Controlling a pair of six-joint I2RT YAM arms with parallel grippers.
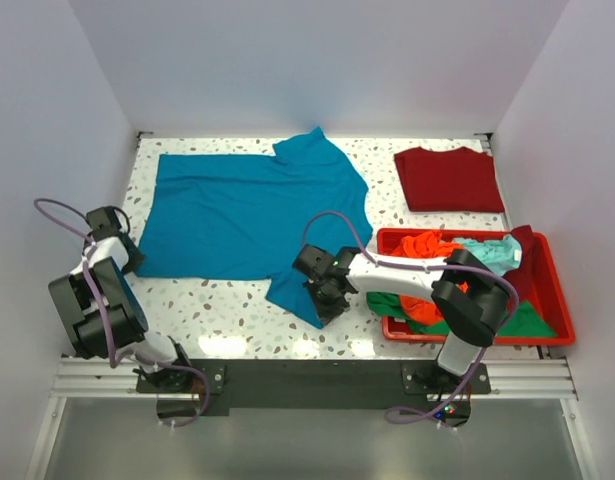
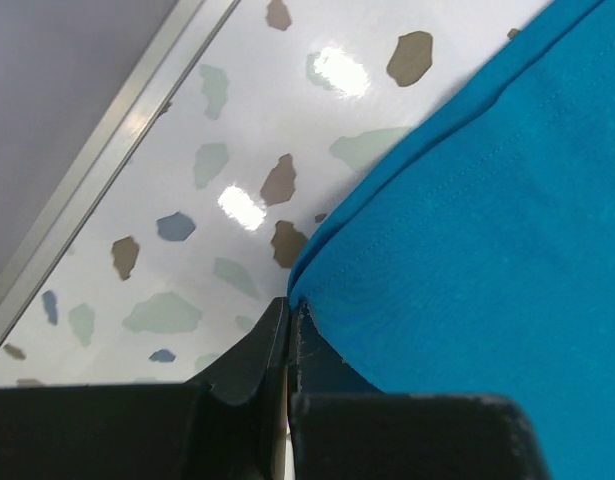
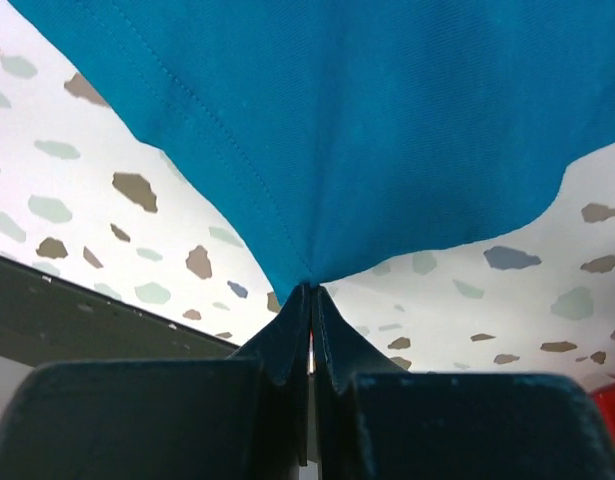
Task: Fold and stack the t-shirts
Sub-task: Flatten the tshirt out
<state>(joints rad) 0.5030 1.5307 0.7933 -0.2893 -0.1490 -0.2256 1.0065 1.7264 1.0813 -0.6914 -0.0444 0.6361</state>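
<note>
The teal-blue t-shirt (image 1: 252,215) lies spread across the speckled table, one sleeve pointing to the back. My left gripper (image 1: 130,262) is at its near-left corner; in the left wrist view its jaws (image 2: 289,306) are shut on the hem of the teal-blue t-shirt (image 2: 487,230). My right gripper (image 1: 323,308) is at the shirt's near-right corner. The right wrist view shows that gripper (image 3: 310,287) shut on the cloth (image 3: 367,130), which puckers towards the tips. A dark red t-shirt (image 1: 449,180) lies folded at the back right.
A red plastic bin (image 1: 557,290) stands at the right, near my right arm's elbow. It holds crumpled orange (image 1: 427,246), pale aqua (image 1: 487,253) and green (image 1: 524,322) shirts. White walls close off the left, back and right. The table's near edge (image 3: 87,290) runs just on the near side of my right gripper.
</note>
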